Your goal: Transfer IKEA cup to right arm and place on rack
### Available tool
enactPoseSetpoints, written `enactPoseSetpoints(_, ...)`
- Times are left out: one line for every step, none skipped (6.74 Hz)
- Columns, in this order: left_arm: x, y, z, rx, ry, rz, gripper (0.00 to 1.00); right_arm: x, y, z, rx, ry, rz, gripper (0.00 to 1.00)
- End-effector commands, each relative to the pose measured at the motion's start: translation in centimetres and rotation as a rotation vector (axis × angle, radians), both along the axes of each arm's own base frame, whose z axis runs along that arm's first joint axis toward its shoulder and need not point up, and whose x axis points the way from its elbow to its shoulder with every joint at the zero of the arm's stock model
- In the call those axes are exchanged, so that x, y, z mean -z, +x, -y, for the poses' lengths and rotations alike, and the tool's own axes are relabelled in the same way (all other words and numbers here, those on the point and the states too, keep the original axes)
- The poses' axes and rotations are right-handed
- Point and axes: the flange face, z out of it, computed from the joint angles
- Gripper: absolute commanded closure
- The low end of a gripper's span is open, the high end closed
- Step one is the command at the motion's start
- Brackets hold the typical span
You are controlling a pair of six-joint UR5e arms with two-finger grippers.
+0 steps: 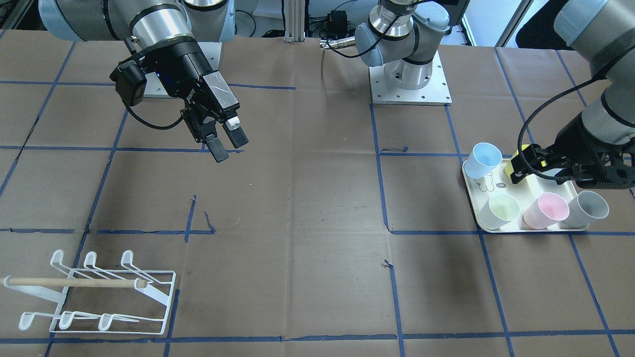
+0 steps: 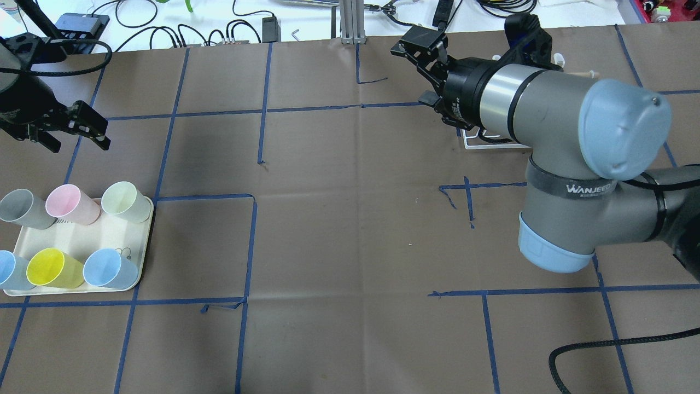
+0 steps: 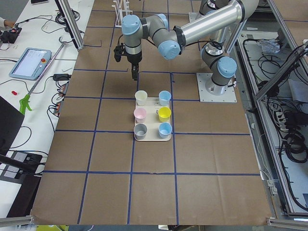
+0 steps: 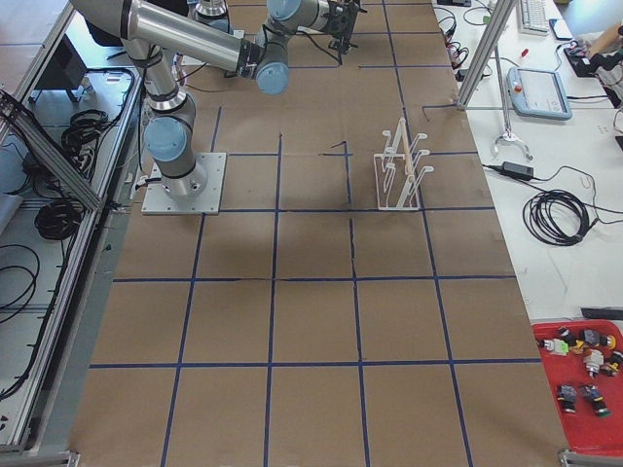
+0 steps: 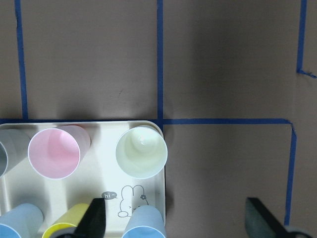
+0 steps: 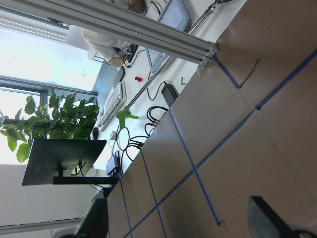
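The left arm [image 3: 207,24] reached out with its wrist turned down, so the left gripper [image 2: 79,143] pointed straight downward. Its slim fingers [image 5: 96,220] were spread wide and empty. The right arm [image 2: 547,104] was bent at the elbow, and the right gripper [image 1: 229,148] slanted downward, its broad flat fingers [image 1: 217,148] apart and likewise empty.

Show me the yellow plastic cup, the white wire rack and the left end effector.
yellow plastic cup [image 2: 49,267]: overhead view, inside its open mouth.
white wire rack [image 1: 74,281]: front-facing view, on its wooden dowel bar.
left end effector [image 5: 174,201]: left wrist view, midway between its open fingertips.
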Motion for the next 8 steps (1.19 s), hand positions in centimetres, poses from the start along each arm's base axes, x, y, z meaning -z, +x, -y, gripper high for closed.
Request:
enactPoseSetpoints(6.6,0.2,-0.1,-0.002,0.0,0.004,0.0,1.1,0.1,-0.8,0.067,0.087,0.126,0.01)
enactPoseSetpoints(9.7,-0.4,-1.3,-0.002,0.004,0.003,0.0,1.5,0.2,-1.0,0.066,0.065,0.13,0.01)
enactPoseSetpoints(13.1,-1.1,-2.8,-0.002,0.021,-0.005,0.0,2.8,0.1,-2.0,0.065,0.059,0.131,0.01)
enactPoseSetpoints(15.3,-1.4,-3.6,-0.001,0.022,-0.004,0.0,3.6,0.1,-2.7,0.062,0.023,0.135,0.01)
enactPoseSetpoints(16.7,-1.5,-3.8,0.002,0.018,-0.001,0.0,4.3,0.2,-2.4,0.061,0.037,0.135,0.02)
enactPoseSetpoints(17.0,-1.4,-3.8,0.004,0.027,0.0,0.0,4.3,0.2,-2.3,0.057,0.028,0.138,0.02)
enactPoseSetpoints(16.5,-1.4,-3.7,0.004,0.017,0.007,0.01,4.6,0.2,-2.2,0.056,0.033,0.138,0.02)
enactPoseSetpoints(16.3,-1.3,-3.7,0.004,0.015,0.009,0.06,4.7,0.2,-2.1,0.056,0.036,0.138,0.02)
